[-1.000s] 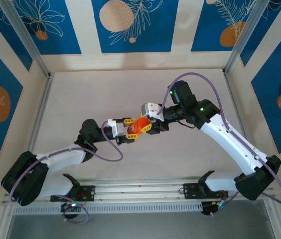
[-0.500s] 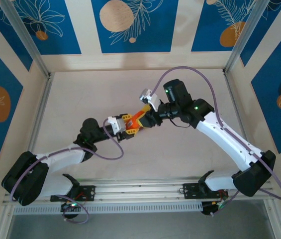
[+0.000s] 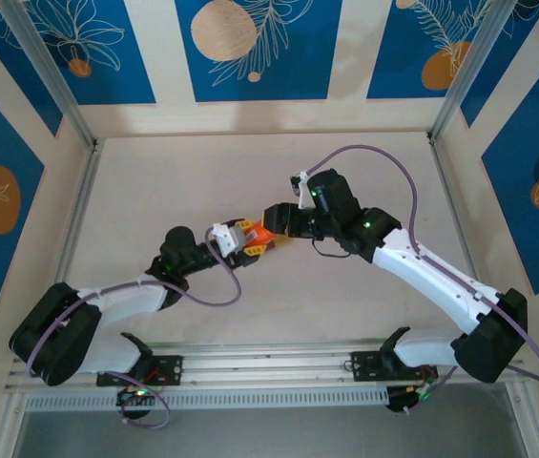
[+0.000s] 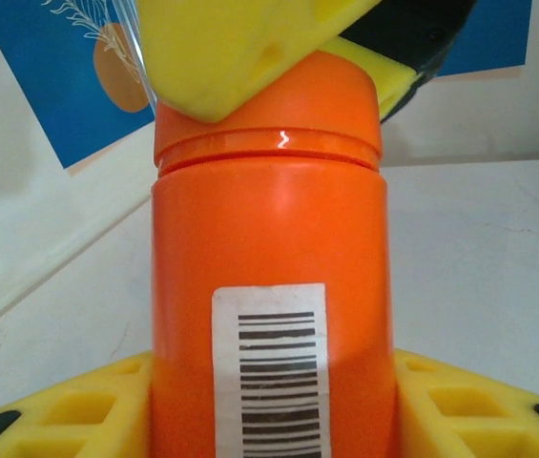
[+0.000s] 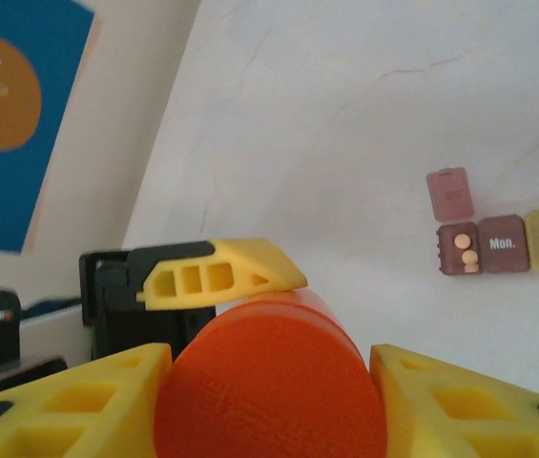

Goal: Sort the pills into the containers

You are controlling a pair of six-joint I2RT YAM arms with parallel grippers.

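We are seeing the two arms meeting over the middle of the desk, with an orange bottle between them. The left pincer is gripping the bottle's body: in the left wrist view its yellow fingers are pressing against both sides of the bottle's lower part, and a white barcode label is facing that camera. The right pincer is sitting around the bottle's cap, with one yellow finger on each side of it. We cannot tell whether those fingers are squeezing the cap or only lying beside it. In the left wrist view, one of the right pincer's fingers is lying against the near side of the cap. In the right wrist view the containers are lying in a short row on the bare desk, well apart from the bottle. The dark reddish-brown cell is standing open with its lid folded back, and two small orange pills are sitting inside it. The cell beside it is closed and is showing "Mon.", and the tan-yellow cell is touching that one at the picture's right side.
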